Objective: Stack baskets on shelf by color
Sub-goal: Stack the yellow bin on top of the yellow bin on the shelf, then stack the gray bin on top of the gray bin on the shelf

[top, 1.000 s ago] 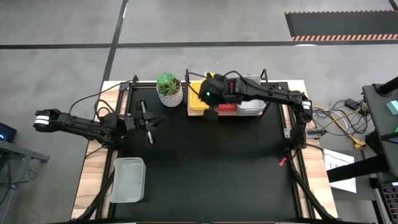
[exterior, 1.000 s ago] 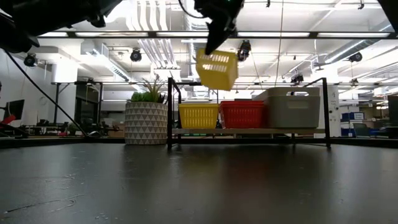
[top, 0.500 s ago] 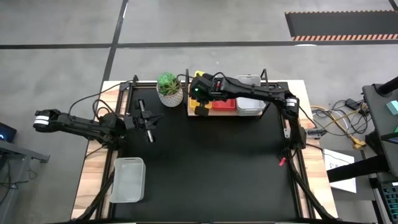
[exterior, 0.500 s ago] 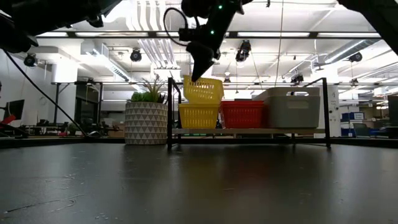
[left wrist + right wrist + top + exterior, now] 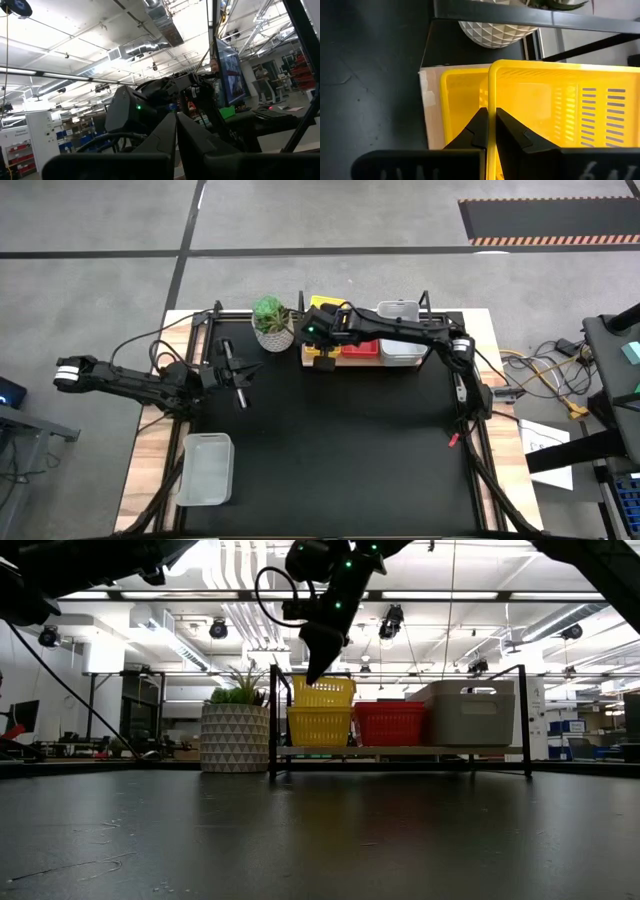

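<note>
**Table inventory: baskets, shelf, two arms**

Shelf (image 5: 400,751): light wooden board with black posts, at the upper centre of the high view, along the far edge of the black table (image 5: 340,450). In the low view it stood mid-frame, right of centre.

Yellow baskets: one lower yellow basket (image 5: 319,727) sat on the left end of the shelf. An upper yellow basket (image 5: 322,692) was held over it, not yet nested, standing most of its height proud of the lower one. In the right wrist view its rim (image 5: 560,67) ran between the arm's own fingers.

Red basket (image 5: 390,724): on the shelf, middle position, just beside the yellow pair.

Grey basket (image 5: 472,712): on the right end of the shelf, touching the red one; taller than its neighbours.

Spare grey-white basket (image 5: 205,469): alone at the lower left of the high view, on the table's left edge, well apart from the shelf.

Plant pot (image 5: 235,737): white patterned pot with a green plant, just left of the shelf.

Right gripper (image 5: 318,352): over the shelf's left end, fingers clenched on the near rim of the upper yellow basket.

Left gripper (image 5: 240,380): at mid-left of the high view, hanging over the table, clear of all baskets; fingers pressed together, holding nothing.
</note>
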Available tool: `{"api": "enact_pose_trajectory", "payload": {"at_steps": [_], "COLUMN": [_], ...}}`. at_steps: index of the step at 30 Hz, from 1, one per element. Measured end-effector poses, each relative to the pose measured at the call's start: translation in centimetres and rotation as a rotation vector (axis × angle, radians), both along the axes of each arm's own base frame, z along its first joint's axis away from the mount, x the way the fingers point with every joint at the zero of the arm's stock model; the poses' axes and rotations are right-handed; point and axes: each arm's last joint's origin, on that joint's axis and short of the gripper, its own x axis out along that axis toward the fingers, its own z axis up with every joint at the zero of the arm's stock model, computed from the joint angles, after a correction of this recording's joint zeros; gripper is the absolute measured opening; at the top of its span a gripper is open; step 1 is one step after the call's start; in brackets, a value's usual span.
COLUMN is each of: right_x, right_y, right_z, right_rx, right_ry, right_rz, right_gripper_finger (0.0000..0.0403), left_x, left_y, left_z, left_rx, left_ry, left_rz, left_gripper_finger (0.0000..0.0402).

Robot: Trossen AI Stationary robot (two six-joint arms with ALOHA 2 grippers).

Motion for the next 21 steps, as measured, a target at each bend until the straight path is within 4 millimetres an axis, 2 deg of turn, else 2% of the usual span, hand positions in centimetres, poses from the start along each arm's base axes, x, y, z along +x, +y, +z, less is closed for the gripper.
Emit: {"api": "enact_pose_trajectory", "payload": {"at_steps": [8, 16, 21], "right_x": [0.0, 0.0, -0.6], "right_y": [0.2, 0.3, 0.7], "right_z": [0.2, 0.4, 1.4], "right_rx": [0.060, 0.076, 0.116], "right_ry": [-0.023, -0.043, -0.081], "right_rz": [0.025, -0.006, -0.079], "right_gripper_finger": [0.0016, 0.0071, 0.0099], "left_x": [0.0, 0.0, -0.1], "left_y": [0.0, 0.0, 0.0], "left_z": [0.0, 0.0, -0.2], "left_rx": [0.000, 0.000, -0.003], "left_ry": [0.000, 0.001, 0.005], "left_rz": [0.000, 0.000, 0.006], "left_gripper_finger": [0.0000, 0.0000, 0.0000]}}
